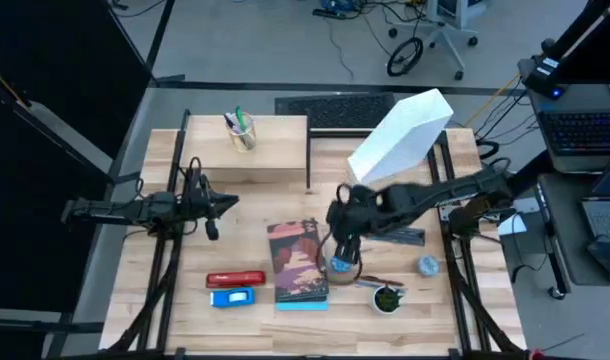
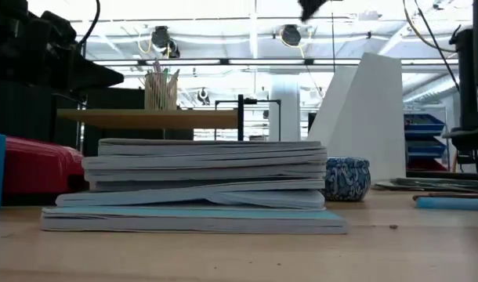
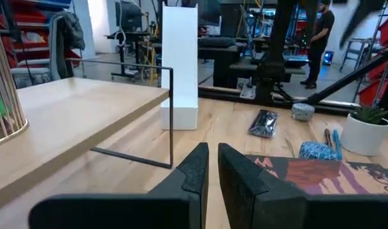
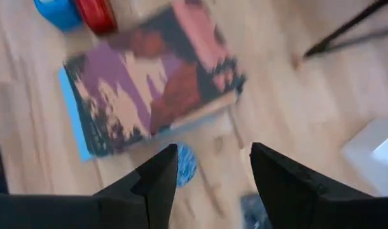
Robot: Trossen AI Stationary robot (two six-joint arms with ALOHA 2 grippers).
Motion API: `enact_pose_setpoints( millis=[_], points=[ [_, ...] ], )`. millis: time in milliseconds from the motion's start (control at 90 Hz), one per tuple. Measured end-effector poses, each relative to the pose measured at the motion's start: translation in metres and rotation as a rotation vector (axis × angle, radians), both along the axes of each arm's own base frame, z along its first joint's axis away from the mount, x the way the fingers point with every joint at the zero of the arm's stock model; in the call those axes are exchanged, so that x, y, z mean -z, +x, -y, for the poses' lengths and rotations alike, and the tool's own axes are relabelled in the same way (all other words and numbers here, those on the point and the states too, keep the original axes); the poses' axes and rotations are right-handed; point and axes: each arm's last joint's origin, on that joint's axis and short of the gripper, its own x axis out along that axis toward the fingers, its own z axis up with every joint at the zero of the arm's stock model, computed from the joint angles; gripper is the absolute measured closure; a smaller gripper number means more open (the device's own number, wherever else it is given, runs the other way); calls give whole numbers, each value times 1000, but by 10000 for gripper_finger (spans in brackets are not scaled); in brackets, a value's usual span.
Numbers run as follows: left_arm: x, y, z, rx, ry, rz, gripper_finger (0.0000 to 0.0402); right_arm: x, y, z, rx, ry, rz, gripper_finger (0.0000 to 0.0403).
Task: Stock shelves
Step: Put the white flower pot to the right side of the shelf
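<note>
The low wood shelf [image 1: 250,150] stands at the far side on thin black legs, with a wire pencil cup [image 1: 241,130] on top. The white file holder [image 1: 400,135] stands to its right. A stack of books [image 1: 298,262] lies at the table's middle, and a small blue patterned cup [image 1: 340,265] stands at its right side. My right gripper [image 4: 210,152] hangs open above that cup [image 4: 184,164], fingers pointing down and touching nothing. My left gripper [image 3: 213,149] is shut and holds nothing, left of the books near the shelf's front [image 1: 228,202].
A red case [image 1: 235,278] and a blue case [image 1: 232,297] lie left of the books. A small potted plant [image 1: 387,298], pens [image 1: 370,282], a dark packet [image 1: 405,237] and a round grey-blue object [image 1: 428,265] lie to the right. A person stands in the room behind.
</note>
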Motion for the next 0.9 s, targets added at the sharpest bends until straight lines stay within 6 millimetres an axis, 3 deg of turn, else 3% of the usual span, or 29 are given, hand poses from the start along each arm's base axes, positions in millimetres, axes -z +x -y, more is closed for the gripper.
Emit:
enact_pose_setpoints(
  millis=[233, 400, 689, 900],
  points=[
    [0, 0, 0, 0, 0, 0, 379, 72, -17, -38, -3, 102, -122, 222],
    [0, 0, 0, 0, 0, 0, 379, 107, -32, -46, 42, 143, -201, 222],
    [0, 0, 0, 0, -1, 0, 379, 142, -39, -47, 31, 263, -221, 222],
    [0, 0, 0, 0, -3, 1, 379, 131, -41, -46, 4, 286, -191, 222]
  ],
)
